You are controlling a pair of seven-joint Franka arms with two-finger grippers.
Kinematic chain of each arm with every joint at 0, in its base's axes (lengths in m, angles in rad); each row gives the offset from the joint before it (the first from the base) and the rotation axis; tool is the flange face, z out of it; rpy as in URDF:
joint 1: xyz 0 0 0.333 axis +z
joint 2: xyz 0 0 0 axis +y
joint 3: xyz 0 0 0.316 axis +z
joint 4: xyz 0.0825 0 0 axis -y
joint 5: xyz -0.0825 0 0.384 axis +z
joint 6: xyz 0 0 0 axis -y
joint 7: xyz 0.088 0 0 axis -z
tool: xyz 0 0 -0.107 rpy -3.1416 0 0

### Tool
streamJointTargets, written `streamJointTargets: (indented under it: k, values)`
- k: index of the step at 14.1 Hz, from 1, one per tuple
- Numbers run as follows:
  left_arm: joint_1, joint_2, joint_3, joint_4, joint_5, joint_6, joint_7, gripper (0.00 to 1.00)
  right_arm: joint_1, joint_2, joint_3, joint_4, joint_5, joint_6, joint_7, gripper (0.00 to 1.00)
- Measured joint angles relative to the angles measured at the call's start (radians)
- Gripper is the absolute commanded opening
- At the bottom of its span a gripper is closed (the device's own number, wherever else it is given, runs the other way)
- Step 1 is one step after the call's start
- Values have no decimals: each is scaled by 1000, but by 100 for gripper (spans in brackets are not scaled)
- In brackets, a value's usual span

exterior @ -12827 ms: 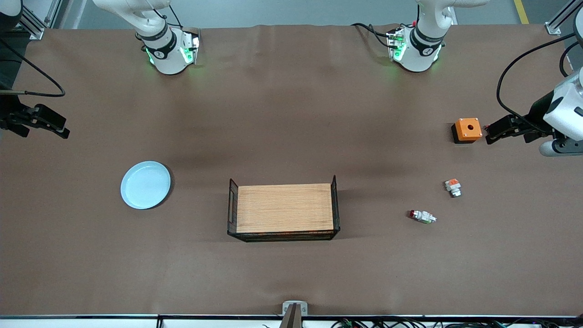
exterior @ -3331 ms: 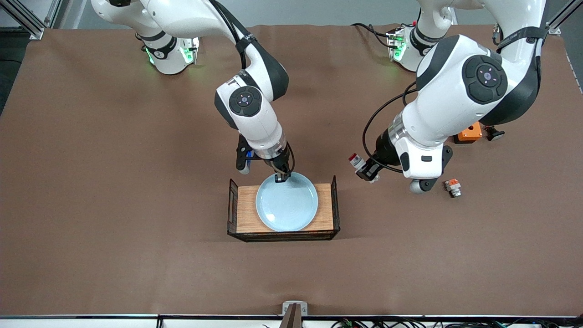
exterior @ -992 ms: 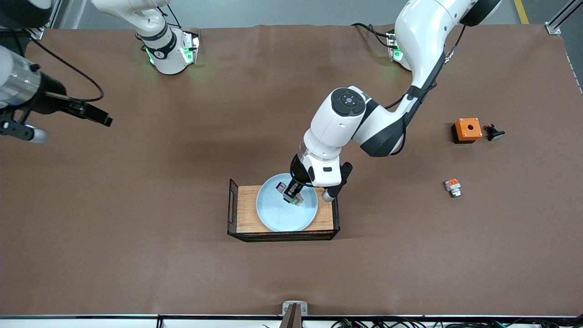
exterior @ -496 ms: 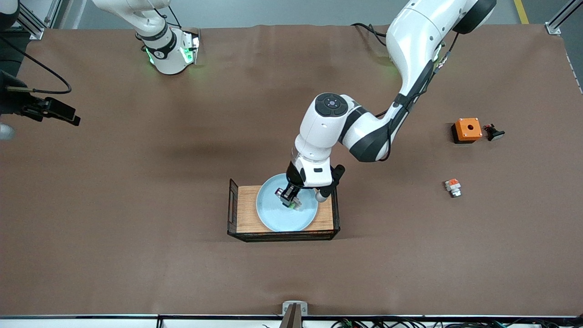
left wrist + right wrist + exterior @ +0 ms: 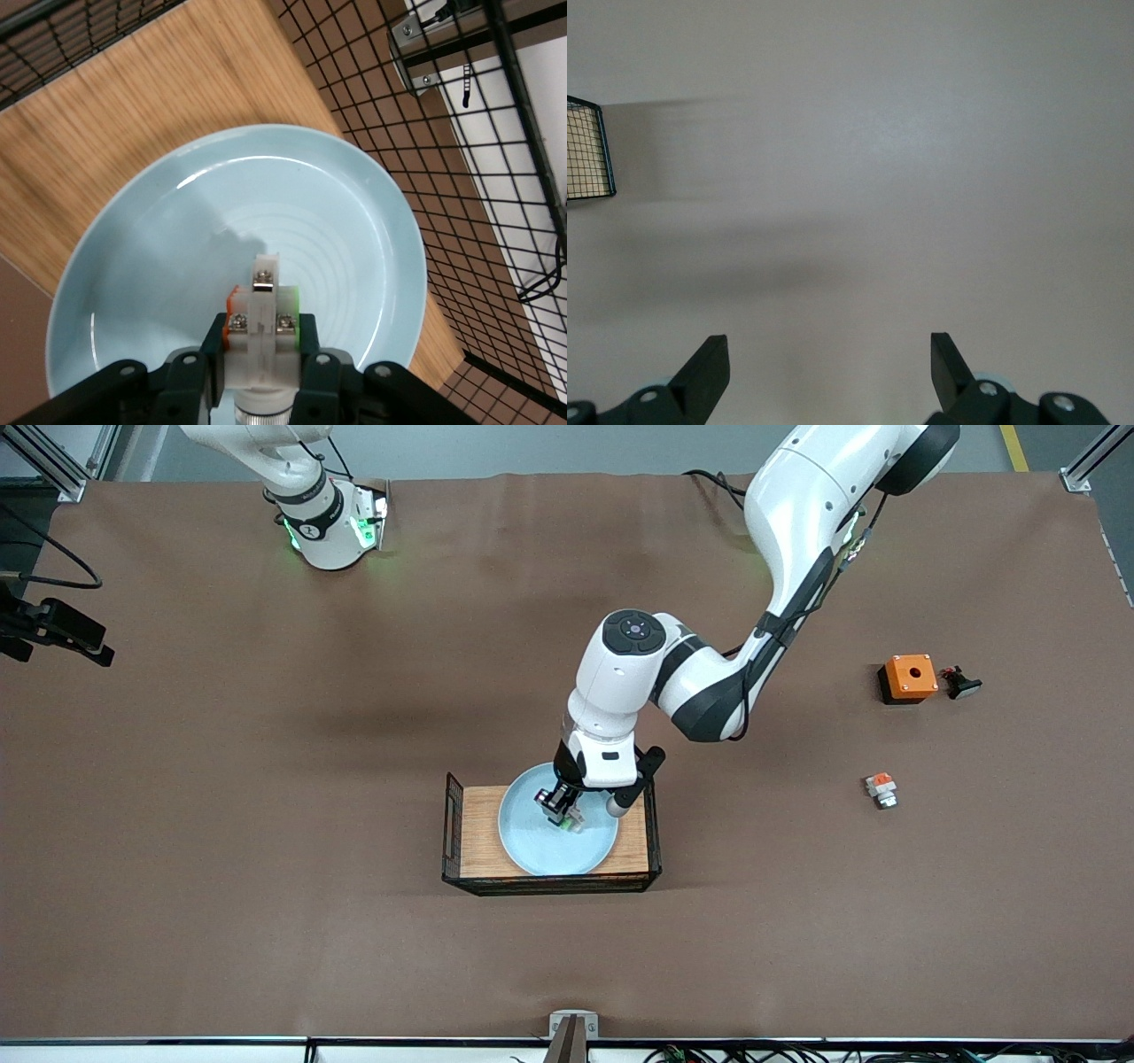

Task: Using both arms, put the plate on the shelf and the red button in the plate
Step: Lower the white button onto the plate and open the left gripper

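The pale blue plate (image 5: pixel 542 852) lies on the wooden tray (image 5: pixel 474 833). My left gripper (image 5: pixel 559 806) is low over the plate's inside and shut on the red button (image 5: pixel 572 820). In the left wrist view the button's whitish body with green and orange bits (image 5: pixel 263 312) sits clamped between the black fingers (image 5: pixel 211 359), just above the plate (image 5: pixel 337 212); its red cap is hidden. My left gripper (image 5: pixel 263 359) hangs over the plate's middle. My right gripper (image 5: pixel 55 634) is open and empty above the table at the right arm's end, and it also shows in the right wrist view (image 5: pixel 828 365).
The tray has black wire mesh walls (image 5: pixel 416 159); one corner shows in the right wrist view (image 5: pixel 586 146). At the left arm's end stand an orange box with a hole (image 5: pixel 909 677), a small black part (image 5: pixel 959 683) and a small white part with orange top (image 5: pixel 881 789).
My left gripper has picked up the button and moved lower, over the plate, with it. My right arm has drawn back toward its end of the table.
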Motion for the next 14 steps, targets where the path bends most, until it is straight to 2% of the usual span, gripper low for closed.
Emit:
streamJointTargets:
  k: [3,4,5,6,7,9,14]
  values:
    - [-1,0,0,0,0,0,0,58,-2,0,0,9,0,1,-3,100]
    - [-1,0,0,0,0,0,0,68,-2,0,0,9,-1,1,-4,100]
    - [-1,0,1,2,0,0,0,80,-2,0,1,9,-1,1,-4,100]
    - [0,0,2,5,0,1,0,97,-2,0,1,9,-1,1,-4,100]
    - [0,0,4,10,0,0,0,100,-2,0,1,9,-1,1,-5,100]
    - [2,-5,4,20,0,-17,0,100,-2,0,1,9,-1,1,-5,100]
    - [21,-92,4,51,0,-172,20,100,-3,0,1,9,-1,1,-5,100]
